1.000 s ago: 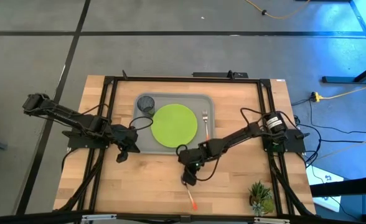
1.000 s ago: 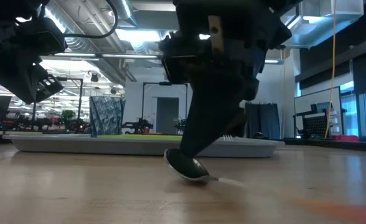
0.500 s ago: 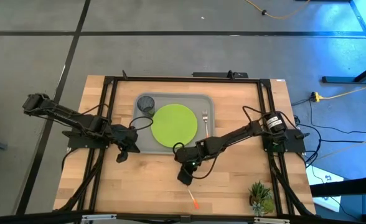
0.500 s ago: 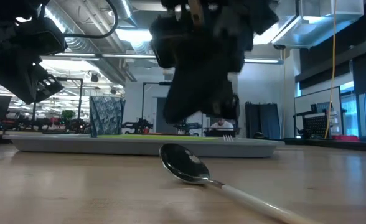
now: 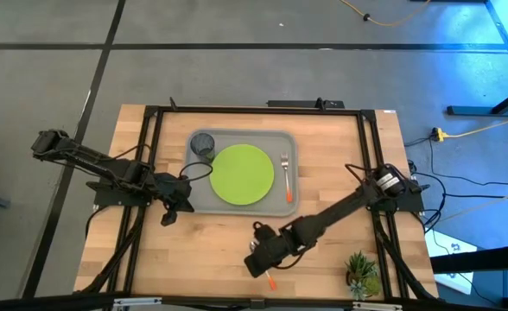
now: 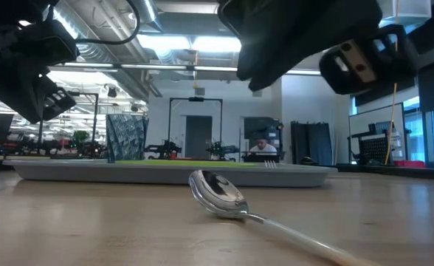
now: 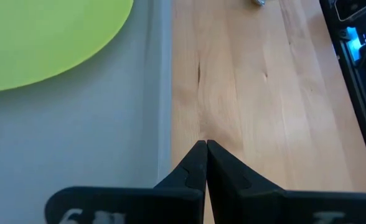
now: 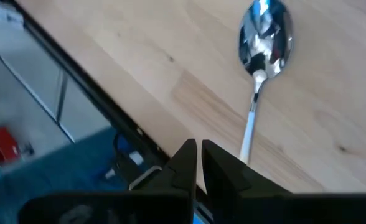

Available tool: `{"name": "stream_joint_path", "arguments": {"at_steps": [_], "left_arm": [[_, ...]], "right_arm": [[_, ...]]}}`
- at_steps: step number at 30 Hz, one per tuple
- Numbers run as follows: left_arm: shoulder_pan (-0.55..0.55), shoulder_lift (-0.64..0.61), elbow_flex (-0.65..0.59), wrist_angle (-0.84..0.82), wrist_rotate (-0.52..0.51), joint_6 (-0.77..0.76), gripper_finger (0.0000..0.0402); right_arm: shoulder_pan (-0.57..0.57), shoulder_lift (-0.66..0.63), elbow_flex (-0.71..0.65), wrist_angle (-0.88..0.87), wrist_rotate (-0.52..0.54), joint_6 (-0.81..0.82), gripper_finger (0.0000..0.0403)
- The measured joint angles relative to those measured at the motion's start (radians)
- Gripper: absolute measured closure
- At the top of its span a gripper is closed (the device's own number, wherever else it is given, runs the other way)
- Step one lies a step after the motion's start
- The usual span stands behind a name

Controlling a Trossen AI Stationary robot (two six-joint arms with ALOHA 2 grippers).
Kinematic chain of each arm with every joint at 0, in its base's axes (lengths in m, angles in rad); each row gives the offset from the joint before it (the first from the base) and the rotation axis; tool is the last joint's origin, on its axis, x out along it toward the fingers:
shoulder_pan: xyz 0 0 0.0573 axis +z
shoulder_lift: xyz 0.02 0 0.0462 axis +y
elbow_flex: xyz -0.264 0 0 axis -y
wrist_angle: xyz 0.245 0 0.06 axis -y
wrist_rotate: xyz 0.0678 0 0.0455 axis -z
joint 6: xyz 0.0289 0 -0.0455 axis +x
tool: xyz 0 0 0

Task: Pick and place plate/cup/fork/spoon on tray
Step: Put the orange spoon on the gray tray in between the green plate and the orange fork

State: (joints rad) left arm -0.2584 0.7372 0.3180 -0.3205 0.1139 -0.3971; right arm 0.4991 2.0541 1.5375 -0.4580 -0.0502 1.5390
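Note:
The spoon (image 8: 265,34) lies on the bare wood near the table's front edge, bowl up (image 6: 217,196), its orange handle (image 5: 269,280) pointing toward that edge. My right gripper (image 8: 197,149) hovers shut above it, over the handle's metal neck, and hides the spoon's middle in the high view (image 5: 255,262). The grey tray (image 5: 290,204) holds the green plate (image 5: 241,174), the dark cup (image 5: 202,144) and the fork (image 5: 285,173). My left gripper (image 7: 206,144) waits shut above the wood by the tray's near left corner (image 5: 169,216).
A small green plant (image 5: 360,273) stands at the table's near right corner. Black frame rails (image 5: 150,155) run along the table's left, right and far sides. Bare wood lies between the tray and the front edge.
My right gripper has come up off the spoon's bowl, where its fingertips stood a second ago. It has swung toward the table's near edge and rolled about its own axis. The spoon has stayed on the wood, its bowl now uncovered in the low view.

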Motion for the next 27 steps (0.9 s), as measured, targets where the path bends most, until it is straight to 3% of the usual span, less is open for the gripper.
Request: {"name": "stream_joint_path", "arguments": {"at_steps": [5, 19, 27], "left_arm": [[0.0, 0.0, 0.0, 0.0, 0.003, 0.015, 0.0401], [0.0, 0.0, 0.0, 0.0, 0.019, 0.015, 0.0401], [0.0, 0.0, 0.0, 0.0, 0.019, 0.015, 0.0401]], "right_arm": [[0.004, 0.01, 0.0, 0.004, 0.026, 0.05, 0.0376], [0.001, 0.016, -0.004, -0.005, 0.023, -0.003, 0.0385], [-0.012, 0.016, -0.005, -0.097, -0.056, -0.015, 0.0355]]}}
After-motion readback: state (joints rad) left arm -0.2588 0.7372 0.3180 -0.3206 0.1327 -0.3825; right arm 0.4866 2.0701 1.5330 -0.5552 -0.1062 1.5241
